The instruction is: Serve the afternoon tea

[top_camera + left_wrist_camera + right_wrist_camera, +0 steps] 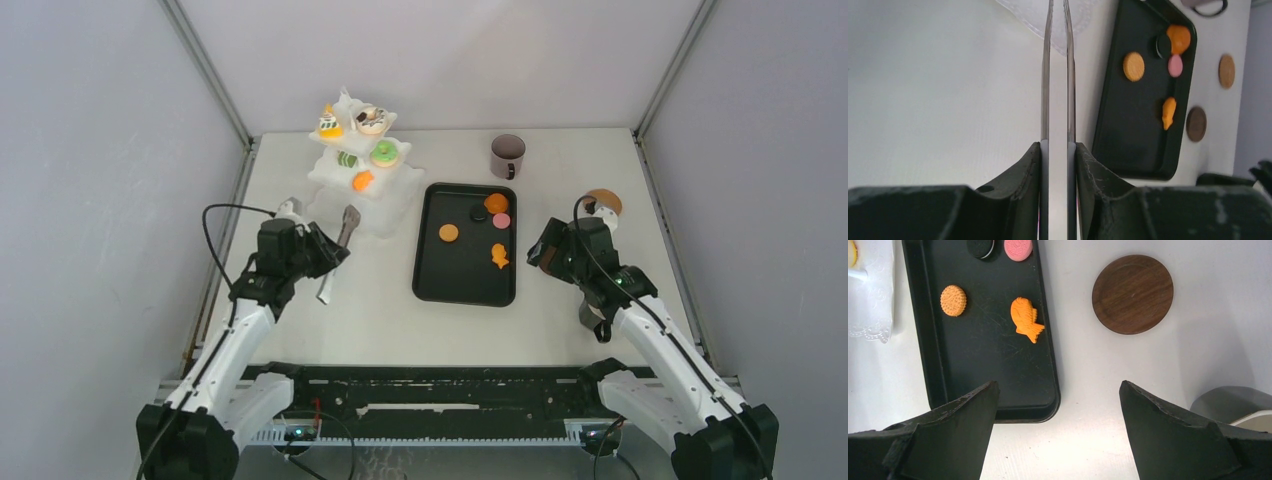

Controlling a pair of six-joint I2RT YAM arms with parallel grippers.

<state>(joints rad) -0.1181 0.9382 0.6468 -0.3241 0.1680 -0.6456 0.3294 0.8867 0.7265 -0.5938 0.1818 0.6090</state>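
Toy pastries lie on the black tray (465, 285): a round cookie (449, 233), an orange fish cake (499, 256), a pink cookie (501, 221), a dark cookie (478, 213) and an orange one (496, 202). More pastries sit on the white tiered stand (325, 172), among them a green doughnut (384, 153). A dark mug (507, 155) stands behind the tray. My left gripper (335, 255) is shut on metal tongs (347, 222), whose two arms (1046, 75) reach toward the stand. My right gripper (548, 250) hangs open and empty right of the tray, beside its near corner (1048, 405).
A dark wooden coaster (1132, 294) lies right of the tray, and a lighter coaster (603, 202) lies behind it. A grey rounded thing with a pale rim (1233, 400) shows at the right wrist view's lower right. Grey walls close in the table on three sides.
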